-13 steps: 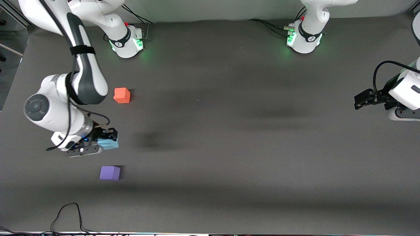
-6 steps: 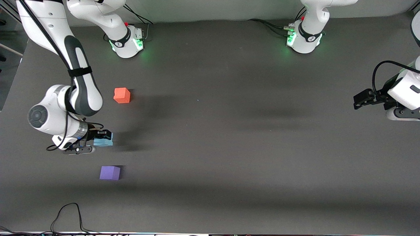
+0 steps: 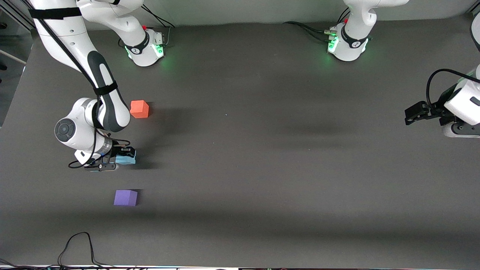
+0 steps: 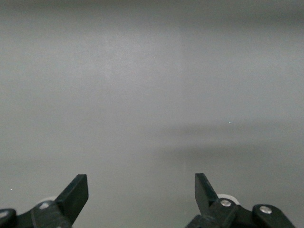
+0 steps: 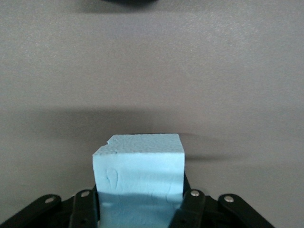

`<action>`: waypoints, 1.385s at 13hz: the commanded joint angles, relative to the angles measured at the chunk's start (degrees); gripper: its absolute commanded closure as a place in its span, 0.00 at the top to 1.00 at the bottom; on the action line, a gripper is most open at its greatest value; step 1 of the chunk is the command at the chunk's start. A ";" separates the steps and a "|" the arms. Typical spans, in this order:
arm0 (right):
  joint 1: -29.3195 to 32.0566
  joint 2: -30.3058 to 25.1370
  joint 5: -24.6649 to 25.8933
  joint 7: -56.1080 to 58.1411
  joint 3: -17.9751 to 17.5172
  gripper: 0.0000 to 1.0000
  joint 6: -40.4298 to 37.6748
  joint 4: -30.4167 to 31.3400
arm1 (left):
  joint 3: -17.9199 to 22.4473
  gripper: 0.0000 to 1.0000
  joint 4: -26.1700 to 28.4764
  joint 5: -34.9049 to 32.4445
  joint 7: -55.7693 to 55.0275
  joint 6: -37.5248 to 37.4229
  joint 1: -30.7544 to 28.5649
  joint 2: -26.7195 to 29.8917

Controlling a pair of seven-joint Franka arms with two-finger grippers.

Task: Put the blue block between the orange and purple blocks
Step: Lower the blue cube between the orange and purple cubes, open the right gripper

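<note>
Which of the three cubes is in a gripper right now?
The blue block: the right gripper is shut on it, between the orange block and purple block, which sit untouched on the table.

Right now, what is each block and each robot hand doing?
blue block: gripped by the right hand, low between the other two blocks.
orange block: sitting on the table, alone, untouched.
purple block: sitting on the table, nearest the front camera, untouched.
right gripper: shut on the blue block.
left gripper: open, empty, waiting at its end of the table.
</note>
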State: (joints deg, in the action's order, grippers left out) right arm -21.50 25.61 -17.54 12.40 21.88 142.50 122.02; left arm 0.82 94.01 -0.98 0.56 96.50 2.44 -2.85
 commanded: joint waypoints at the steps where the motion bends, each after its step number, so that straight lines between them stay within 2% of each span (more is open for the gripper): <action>1: -2.48 -0.38 -2.84 1.23 0.18 0.22 0.77 0.59 | -0.11 1.00 0.65 0.37 0.58 -1.48 -0.25 1.36; 5: -2.58 0.05 -4.08 1.66 0.18 0.24 1.12 1.12 | -0.11 1.00 0.47 0.54 0.76 -1.40 -0.25 1.36; 7: -2.49 0.75 -4.08 1.75 0.18 0.30 1.82 1.12 | -0.03 1.00 0.47 1.07 0.93 -1.23 -0.25 1.36; 8: -2.32 0.84 -4.17 1.75 0.18 0.48 1.82 1.03 | -0.02 1.00 0.30 1.68 0.93 -1.23 -0.25 1.36; 9: -2.23 0.93 -5.04 1.67 0.18 0.94 1.82 1.03 | -0.02 1.00 0.30 1.77 0.93 -1.23 -0.25 1.36; 10: -2.32 1.02 -6.18 1.84 0.26 1.00 1.65 1.03 | -0.02 1.00 0.30 1.77 0.93 -1.14 -0.25 1.36; 12: -2.41 -0.72 -6.19 1.93 0.79 1.00 0.33 0.68 | -0.02 1.00 0.21 1.77 0.93 -0.96 -0.25 1.36; 15: -2.32 -6.69 -5.40 2.63 1.23 1.00 -7.55 -1.86 | 0.06 1.00 0.21 1.77 1.02 -0.96 -0.25 1.01; 18: -2.41 -10.92 -1.46 2.63 3.77 1.00 -18.62 -9.75 | 0.06 1.00 0.21 1.77 1.02 -0.96 -0.25 1.09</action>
State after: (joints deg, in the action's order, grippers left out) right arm -23.72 18.45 -21.08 13.45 23.71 130.96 116.65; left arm 0.85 93.95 0.05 0.56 96.05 2.43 -2.84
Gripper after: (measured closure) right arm 0.000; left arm 0.000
